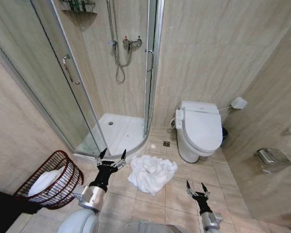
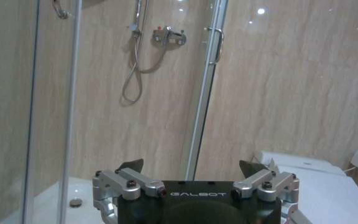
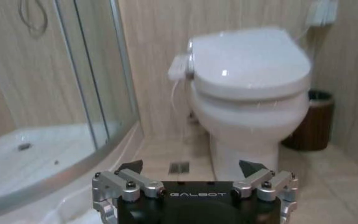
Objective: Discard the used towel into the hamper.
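- The used towel (image 1: 152,173), white and crumpled, lies in a heap on the tiled floor (image 1: 179,194), between the shower enclosure (image 1: 117,131) and the toilet (image 1: 200,130), clear of both grippers.
- The hamper (image 1: 53,180), a dark reddish-brown wire basket, stands tilted on the floor at the robot's left, near the wall and the shower's glass door (image 1: 63,87). White cloth (image 1: 44,180) already lies inside it.
- The hamper and the used towel are apart, with the left arm between them in the head view.
- The left gripper (image 1: 111,156) is raised above the floor just left of the used towel, near the curved shower threshold. Its fingers stand apart and hold nothing. In the left wrist view the left gripper (image 2: 191,166) points toward the shower wall, with the shower hose (image 2: 133,70) and mixer tap (image 2: 169,36) beyond it.
- The right gripper (image 1: 197,186) hovers low at the robot's right, over bare tiles to the right of the used towel and in front of the toilet. Its fingers are spread and empty. In the right wrist view the right gripper (image 3: 191,166) faces the toilet, whose lid is closed.
- A small dark bin (image 3: 309,122) stands beside the toilet against the wall.
- A floor drain (image 1: 166,143) sits in the tiles near the toilet base.
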